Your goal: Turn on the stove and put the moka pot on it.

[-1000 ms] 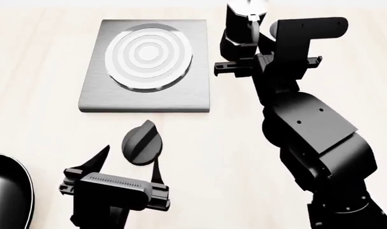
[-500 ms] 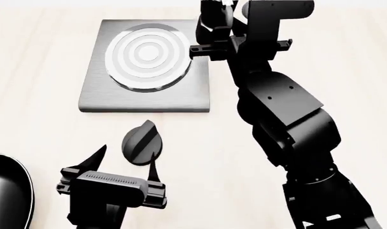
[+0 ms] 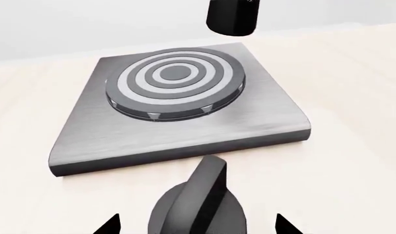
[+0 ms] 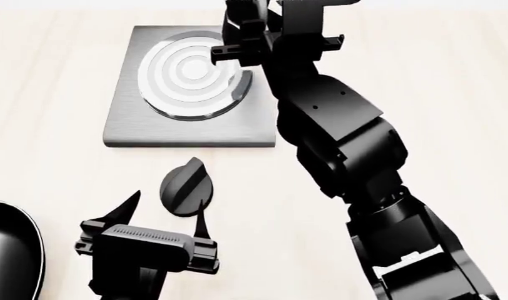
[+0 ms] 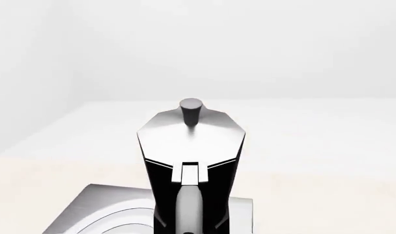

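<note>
The stove (image 4: 191,128) is a grey square plate with a ringed burner (image 4: 191,72); it also shows in the left wrist view (image 3: 185,126). Its black knob (image 4: 187,186) lies on the table in front of it. My left gripper (image 4: 164,215) is open, with its fingertips (image 3: 110,225) either side of the knob (image 3: 198,204), apart from it. My right gripper (image 4: 252,47) is shut on the handle of the moka pot (image 4: 247,19). It holds the pot upright in the air over the stove's far right part. The pot (image 5: 191,146) fills the right wrist view, with the stove (image 5: 107,209) below it.
A black frying pan (image 4: 8,250) sits at the near left corner of the pale wooden table (image 4: 54,169). My right arm (image 4: 346,144) stretches across the right half of the table, from the near edge to the stove.
My right arm has swung left with the moka pot, from beside the stove's right edge to over the burner's right side. The left gripper and the knob have not moved.
</note>
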Robot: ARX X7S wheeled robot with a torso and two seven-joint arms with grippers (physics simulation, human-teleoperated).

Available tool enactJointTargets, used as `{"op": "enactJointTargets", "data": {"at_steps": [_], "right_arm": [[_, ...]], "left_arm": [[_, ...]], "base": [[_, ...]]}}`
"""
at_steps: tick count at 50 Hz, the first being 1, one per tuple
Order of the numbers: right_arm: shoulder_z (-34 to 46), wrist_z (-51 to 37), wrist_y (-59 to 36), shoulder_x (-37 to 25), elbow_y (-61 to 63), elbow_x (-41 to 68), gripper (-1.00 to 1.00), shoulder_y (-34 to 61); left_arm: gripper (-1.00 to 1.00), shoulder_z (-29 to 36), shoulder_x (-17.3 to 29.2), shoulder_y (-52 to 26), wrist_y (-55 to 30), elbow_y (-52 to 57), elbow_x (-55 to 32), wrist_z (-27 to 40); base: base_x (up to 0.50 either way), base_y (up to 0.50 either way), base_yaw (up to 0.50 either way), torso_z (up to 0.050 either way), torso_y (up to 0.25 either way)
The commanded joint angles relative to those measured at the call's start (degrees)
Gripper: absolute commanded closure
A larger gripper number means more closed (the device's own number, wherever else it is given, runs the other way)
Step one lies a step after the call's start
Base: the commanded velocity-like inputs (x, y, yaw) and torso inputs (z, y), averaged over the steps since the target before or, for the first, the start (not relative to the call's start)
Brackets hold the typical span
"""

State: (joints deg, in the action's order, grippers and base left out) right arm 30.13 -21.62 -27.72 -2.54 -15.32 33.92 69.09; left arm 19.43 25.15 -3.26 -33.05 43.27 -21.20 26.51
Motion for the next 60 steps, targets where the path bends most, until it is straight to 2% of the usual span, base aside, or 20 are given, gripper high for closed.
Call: {"op": "enactJointTargets", "data": {"at_steps": [1,14,41,60], "right_arm": [[2.9,0.0,3.9,2.0,-3.2,1.9,1.0,3.1],[8.6,-1.7,8.6,2.1,-7.1,7.5,1.0,5.8],[19.6,-5.5,13.7,2.0,-7.0,16.2,1.0,8.5],[23.4,-6.3,15.9,1.0,-7.5,18.5,1.0,8.5]], "left_arm": [[-1.0,-1.0,-1.0,-0.1,0.1,-0.7,0.3,-2.0],[-1.0,-0.4,-1.0,-0.6,-0.1,-1.0,0.1,-2.0],[-1.0,-0.5,-0.6,-0.5,0.4,-1.0,-0.3,-1.6],[-1.0,-0.3,-0.4,-0.7,0.1,-0.7,-0.6,-1.2]], "base": [[0.0,0.0,0.0,0.0,0.0],[0.0,0.0,0.0,0.0,0.001],[0.0,0.0,0.0,0.0,0.001],[0.0,0.0,0.0,0.0,0.001]]}}
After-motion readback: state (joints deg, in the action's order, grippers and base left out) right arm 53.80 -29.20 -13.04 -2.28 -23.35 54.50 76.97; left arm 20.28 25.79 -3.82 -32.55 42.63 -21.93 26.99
